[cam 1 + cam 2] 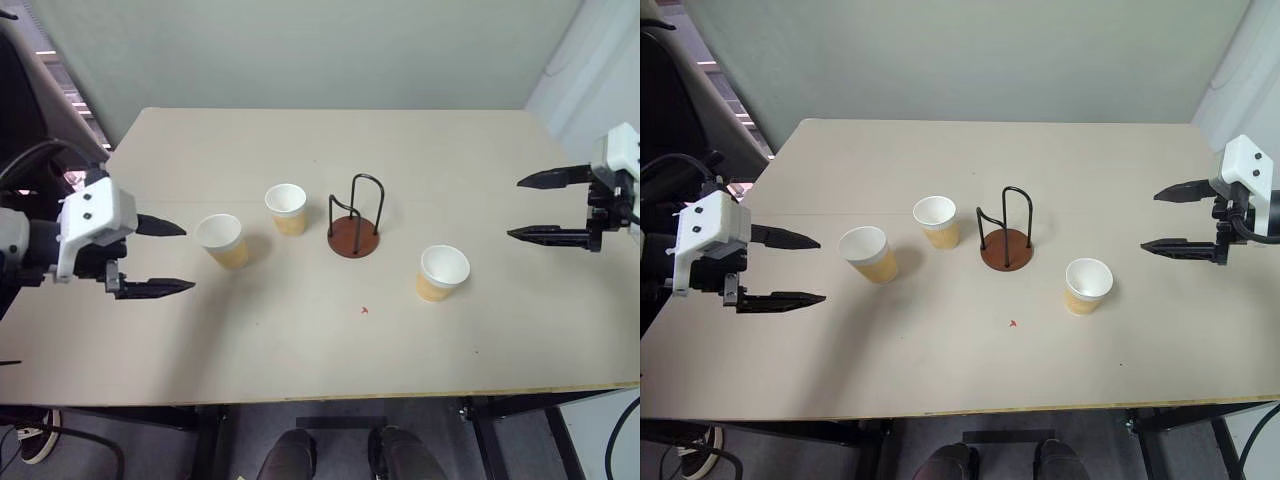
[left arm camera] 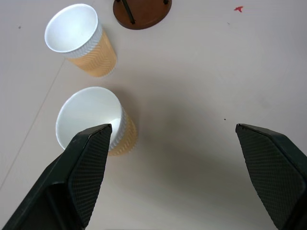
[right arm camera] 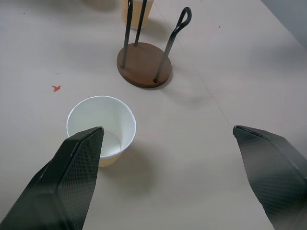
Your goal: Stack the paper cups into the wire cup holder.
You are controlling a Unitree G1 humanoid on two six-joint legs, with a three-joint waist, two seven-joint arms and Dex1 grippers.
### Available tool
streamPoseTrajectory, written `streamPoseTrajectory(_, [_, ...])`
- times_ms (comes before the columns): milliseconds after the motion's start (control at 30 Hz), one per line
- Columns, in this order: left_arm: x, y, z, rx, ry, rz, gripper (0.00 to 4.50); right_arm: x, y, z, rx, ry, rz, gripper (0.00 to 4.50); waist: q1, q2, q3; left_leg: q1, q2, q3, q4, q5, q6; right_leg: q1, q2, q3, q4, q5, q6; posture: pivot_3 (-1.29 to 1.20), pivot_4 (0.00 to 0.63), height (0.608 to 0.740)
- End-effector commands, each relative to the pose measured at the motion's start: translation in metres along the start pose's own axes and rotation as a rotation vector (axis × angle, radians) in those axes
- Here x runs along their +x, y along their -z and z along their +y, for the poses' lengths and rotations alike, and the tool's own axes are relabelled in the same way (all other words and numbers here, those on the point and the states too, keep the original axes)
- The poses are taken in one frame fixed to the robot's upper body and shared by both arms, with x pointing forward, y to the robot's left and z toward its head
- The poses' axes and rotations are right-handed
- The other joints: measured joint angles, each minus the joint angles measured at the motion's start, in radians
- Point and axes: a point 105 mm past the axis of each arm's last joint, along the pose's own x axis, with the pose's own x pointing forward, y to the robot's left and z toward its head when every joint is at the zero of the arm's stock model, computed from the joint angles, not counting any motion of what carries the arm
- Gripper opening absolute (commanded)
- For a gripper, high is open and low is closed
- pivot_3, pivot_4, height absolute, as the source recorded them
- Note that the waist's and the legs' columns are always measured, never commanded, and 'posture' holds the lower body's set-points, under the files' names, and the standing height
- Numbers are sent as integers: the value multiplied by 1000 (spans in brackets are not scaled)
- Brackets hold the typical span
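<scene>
wire cup holder (image 2: 140, 13) in full view, loops seen

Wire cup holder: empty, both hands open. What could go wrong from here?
1. The wire cup holder has thin loops; a cup rim could catch on them instead of dropping in.
2. The leftmost cup and middle cup stand close together; the left hand could bump one reaching the other.

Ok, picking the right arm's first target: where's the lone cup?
In the left eye view it stands upright on the robot's right, just past the wire cup holder, nearest the open right gripper.
</scene>
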Motion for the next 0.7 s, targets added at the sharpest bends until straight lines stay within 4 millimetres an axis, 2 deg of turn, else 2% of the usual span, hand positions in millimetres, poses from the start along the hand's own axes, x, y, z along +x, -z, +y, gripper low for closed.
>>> streamPoseTrajectory(33, [-6,-6,4,31,-21,2,4446,-12,-12,-5,-39,45,-31,4500,0,0,0,0,0,0,0,0,0,0,0,0,0,0,0,0,150,740])
streamPoseTrajectory(233, [-6,-11,5,45,-16,-10,4446,-8,-17,-5,-39,51,-57,4500,0,0,0,0,0,0,0,0,0,0,0,0,0,0,0,0,150,740])
streamPoseTrajectory(333, [-5,-15,5,50,-8,-27,4446,0,-41,-4,-37,49,-159,4500,-1,0,0,0,0,0,0,0,0,0,0,0,0,0,0,0,150,740])
streamPoseTrajectory(433, [5,-15,6,58,-5,-39,4446,25,-68,-3,-40,64,-235,4500,-10,1,-1,1,0,0,0,1,0,0,0,0,1,0,0,0,150,740])
streamPoseTrajectory(533, [14,-24,8,75,-5,-77,4446,50,-73,-2,-16,104,-237,4500,-11,1,-1,2,0,0,0,2,0,0,0,0,3,0,-1,0,150,740])
streamPoseTrajectory(667, [22,-28,19,90,-55,-99,4446,84,-86,16,79,63,-294,4500,-9,1,-1,0,1,0,2,3,0,-1,0,-1,2,1,-1,0,150,740])
streamPoseTrajectory(700, [25,-29,24,96,-83,-109,4446,98,-90,23,106,52,-313,4500,-9,1,-1,-1,1,0,3,3,0,-1,0,-1,2,1,-1,0,150,740])
